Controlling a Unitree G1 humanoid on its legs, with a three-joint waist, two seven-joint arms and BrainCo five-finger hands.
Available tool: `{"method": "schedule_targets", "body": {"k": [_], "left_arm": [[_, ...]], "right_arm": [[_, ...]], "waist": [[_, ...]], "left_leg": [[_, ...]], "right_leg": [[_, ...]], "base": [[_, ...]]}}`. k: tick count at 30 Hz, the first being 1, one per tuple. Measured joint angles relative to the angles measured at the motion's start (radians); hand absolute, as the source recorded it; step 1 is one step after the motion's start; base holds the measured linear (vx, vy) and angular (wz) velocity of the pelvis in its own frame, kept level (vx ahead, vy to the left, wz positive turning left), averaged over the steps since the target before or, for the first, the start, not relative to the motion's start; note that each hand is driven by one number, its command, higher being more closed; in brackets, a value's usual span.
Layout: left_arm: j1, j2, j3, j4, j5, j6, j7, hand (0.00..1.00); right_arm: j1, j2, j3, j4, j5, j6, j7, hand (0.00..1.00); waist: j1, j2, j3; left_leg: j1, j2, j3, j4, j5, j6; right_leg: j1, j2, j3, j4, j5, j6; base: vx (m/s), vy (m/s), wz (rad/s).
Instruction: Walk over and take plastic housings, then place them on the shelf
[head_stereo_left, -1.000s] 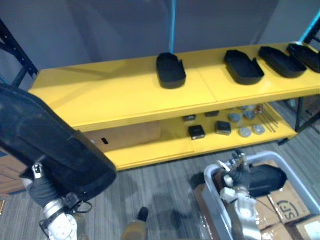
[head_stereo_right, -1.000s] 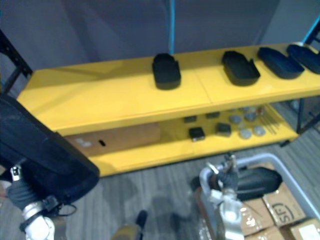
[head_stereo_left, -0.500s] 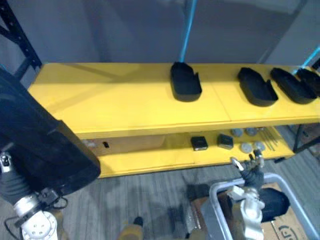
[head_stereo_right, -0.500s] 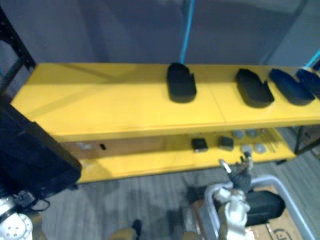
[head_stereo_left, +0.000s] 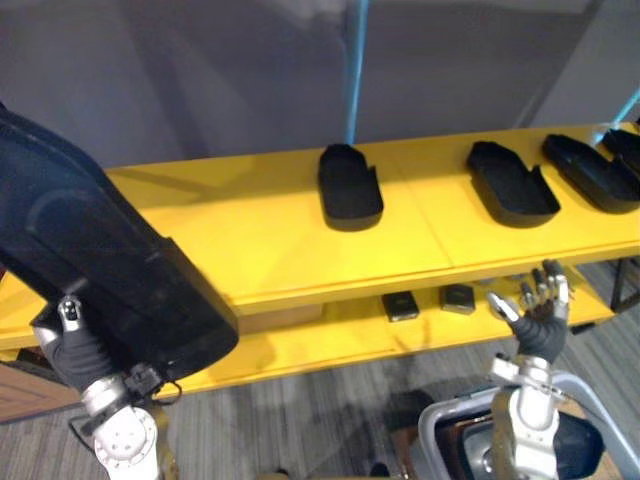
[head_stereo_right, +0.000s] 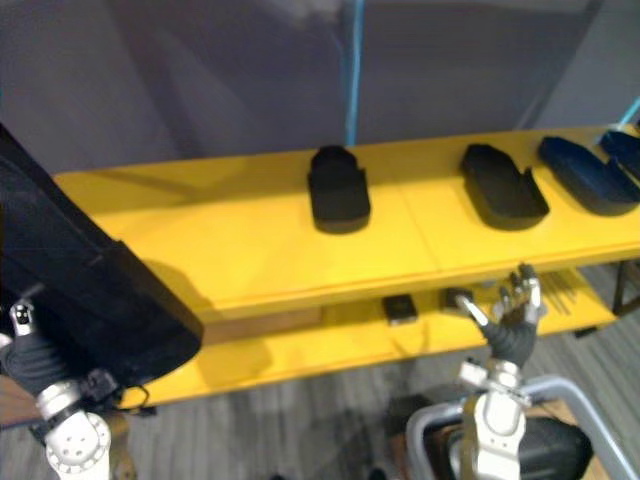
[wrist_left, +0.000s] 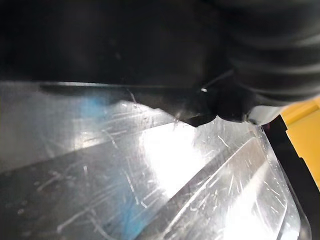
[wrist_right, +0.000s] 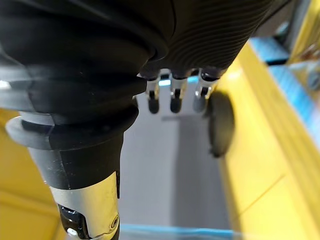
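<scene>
A large black plastic housing (head_stereo_left: 90, 270) fills the left side, raised in front of the yellow shelf (head_stereo_left: 250, 235); my left hand (head_stereo_left: 72, 352) is under it at its lower end. Its glossy surface (wrist_left: 150, 175) lies right against the left wrist view. Several more black housings lie on the shelf top: one in the middle (head_stereo_left: 350, 187), another to the right (head_stereo_left: 512, 183), others at the far right (head_stereo_left: 590, 170). My right hand (head_stereo_left: 537, 312) is held up open in front of the shelf's front edge, holding nothing; its fingers (wrist_right: 172, 100) are straight.
The lower shelf board (head_stereo_left: 330, 345) holds two small black boxes (head_stereo_left: 401, 305) and a brown carton at the left. A grey bin (head_stereo_left: 440, 425) at the bottom right holds another black housing (head_stereo_left: 585, 450). A dark wall stands behind the shelf.
The camera has moved closer to the shelf. My right hand has risen from the grey bin to the shelf's front edge. The large housing on my left stays held up.
</scene>
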Motion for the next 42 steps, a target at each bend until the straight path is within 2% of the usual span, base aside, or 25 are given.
{"method": "schedule_targets", "body": {"k": [3, 5, 7, 11, 12, 15, 17, 18, 20, 21, 26, 28, 30, 31, 35, 36, 42], "left_arm": [[0.003, 0.020, 0.043, 0.000, 0.056, 0.005, 0.007, 1.00], [0.001, 0.085, 0.082, -0.002, 0.103, 0.037, 0.005, 1.00], [-0.002, 0.140, 0.092, -0.001, 0.106, 0.070, -0.012, 1.00], [-0.043, 0.209, 0.109, 0.011, 0.109, 0.131, -0.081, 1.00], [-0.060, 0.230, 0.107, 0.024, 0.106, 0.142, -0.091, 1.00], [-0.101, 0.264, 0.107, 0.050, 0.095, 0.168, -0.106, 1.00], [-0.119, 0.277, 0.106, 0.072, 0.072, 0.185, -0.110, 1.00], [-0.134, 0.277, 0.104, 0.089, 0.049, 0.199, -0.110, 1.00], [-0.177, 0.277, 0.094, 0.147, 0.047, 0.224, -0.108, 1.00], [-0.199, 0.278, 0.074, 0.185, 0.022, 0.238, -0.107, 1.00], [-0.300, 0.290, 0.000, 0.375, -0.028, 0.298, -0.094, 1.00], [-0.332, 0.322, -0.026, 0.461, -0.060, 0.341, -0.093, 1.00], [-0.357, 0.359, -0.041, 0.526, -0.063, 0.365, -0.093, 1.00], [-0.372, 0.374, -0.042, 0.555, -0.067, 0.374, -0.098, 1.00], [-0.533, 0.523, -0.048, 0.809, -0.106, 0.425, -0.109, 1.00], [-0.569, 0.555, -0.051, 0.850, -0.108, 0.438, -0.109, 1.00], [-0.698, 0.681, -0.106, 0.966, -0.084, 0.486, -0.135, 1.00]], "right_arm": [[-0.030, -0.001, 0.001, -0.069, -0.021, -0.010, -0.018, 0.00], [-0.069, -0.022, 0.006, -0.134, -0.036, -0.038, -0.063, 0.00], [-0.097, -0.058, 0.007, -0.154, -0.046, -0.040, -0.092, 0.00], [-0.106, -0.090, 0.006, -0.154, -0.102, -0.022, -0.162, 0.00], [-0.104, -0.092, -0.003, -0.154, -0.111, -0.004, -0.179, 0.00], [-0.078, -0.096, -0.038, -0.154, -0.102, 0.022, -0.174, 0.00], [-0.048, -0.096, -0.066, -0.153, -0.029, 0.040, -0.117, 0.00], [-0.025, -0.096, -0.079, -0.150, 0.049, 0.059, -0.051, 0.00], [0.019, -0.091, -0.075, -0.143, 0.121, 0.087, 0.056, 0.00], [0.038, -0.078, -0.059, -0.131, 0.132, 0.105, 0.112, 0.00], [0.082, -0.049, 0.094, -0.072, 0.130, 0.165, 0.242, 0.00], [0.104, -0.036, 0.171, -0.040, 0.131, 0.211, 0.315, 0.00], [0.130, -0.036, 0.220, -0.035, 0.131, 0.238, 0.374, 0.00], [0.141, -0.036, 0.235, -0.035, 0.130, 0.248, 0.393, 0.00], [0.221, -0.078, 0.351, -0.035, 0.122, 0.300, 0.481, 0.00], [0.233, -0.094, 0.367, -0.035, 0.122, 0.306, 0.492, 0.00], [0.249, -0.157, 0.446, -0.043, 0.123, 0.319, 0.503, 0.00]], "waist": [[0.002, 0.000, 0.000], [0.000, 0.005, -0.002], [0.000, 0.009, -0.009], [-0.001, 0.024, -0.015], [-0.007, 0.030, -0.017], [-0.021, 0.042, -0.015], [-0.032, 0.052, -0.019], [-0.038, 0.059, -0.022], [-0.061, 0.066, -0.025], [-0.060, 0.068, -0.025], [-0.085, 0.068, -0.025], [-0.097, 0.069, -0.024], [-0.100, 0.074, -0.021], [-0.106, 0.076, -0.020], [-0.114, 0.075, -0.014], [-0.128, 0.074, -0.011], [-0.165, 0.072, 0.004]], "left_leg": [[-0.001, -0.004, 0.000, 0.000, 0.001, 0.001], [0.002, -0.002, 0.000, 0.000, 0.001, 0.001], [0.003, -0.002, 0.000, 0.001, 0.002, 0.001], [0.017, -0.003, 0.006, -0.001, 0.003, 0.002], [0.018, -0.003, 0.009, -0.001, 0.003, 0.002], [0.031, 0.000, 0.030, -0.011, 0.005, 0.002], [0.047, 0.001, 0.051, -0.024, 0.007, 0.002], [0.057, 0.002, 0.066, -0.032, 0.007, 0.003], [0.063, 0.002, 0.077, -0.036, 0.007, 0.003], [0.074, 0.008, 0.097, -0.041, 0.007, 0.003], [0.087, 0.019, 0.120, -0.053, 0.010, -0.002], [0.088, 0.025, 0.133, -0.055, 0.010, -0.003], [0.088, 0.030, 0.151, -0.056, 0.010, -0.003], [0.088, 0.030, 0.153, -0.057, 0.011, -0.003], [0.087, 0.041, 0.208, -0.057, 0.013, -0.007], [0.085, 0.041, 0.217, -0.057, 0.013, -0.007], [0.082, 0.034, 0.263, -0.056, 0.013, -0.007]], "right_leg": [[0.002, -0.004, -0.004, -0.004, 0.002, 0.002], [0.011, -0.001, -0.007, -0.013, 0.005, 0.002], [0.013, 0.000, -0.007, -0.014, 0.007, 0.000], [0.017, -0.001, -0.001, -0.015, 0.008, 0.000], [0.015, 0.000, 0.002, -0.015, 0.009, 0.000], [0.011, 0.002, 0.024, -0.015, 0.011, 0.001], [0.011, 0.004, 0.043, -0.017, 0.013, 0.002], [0.010, 0.006, 0.058, -0.020, 0.016, 0.002], [0.011, 0.008, 0.069, -0.029, 0.022, 0.003], [0.011, 0.014, 0.086, -0.032, 0.026, 0.000], [0.009, 0.028, 0.109, -0.043, 0.035, -0.007], [0.002, 0.037, 0.120, -0.043, 0.037, -0.010], [-0.007, 0.041, 0.136, -0.043, 0.041, -0.012], [-0.009, 0.045, 0.138, -0.043, 0.041, -0.012], [-0.044, 0.055, 0.188, -0.030, 0.044, -0.015], [-0.053, 0.056, 0.195, -0.026, 0.044, -0.015], [-0.091, 0.056, 0.249, -0.010, 0.047, -0.013]], "base": [[-0.01, 0.008, 0.02], [0.00, 0.000, 0.00], [0.00, 0.000, 0.00], [0.00, -0.002, -0.03], [0.00, -0.008, -0.08], [0.01, -0.008, -0.20], [0.03, -0.007, -0.36], [0.02, -0.006, -0.25], [0.02, -0.008, -0.28], [0.01, -0.010, -0.33], [-0.01, -0.025, -0.19], [-0.01, -0.028, -0.14], [0.00, -0.015, -0.20], [0.01, -0.017, -0.22], [0.00, -0.008, -0.33], [0.00, -0.001, -0.30], [0.00, 0.014, -0.25]]}}
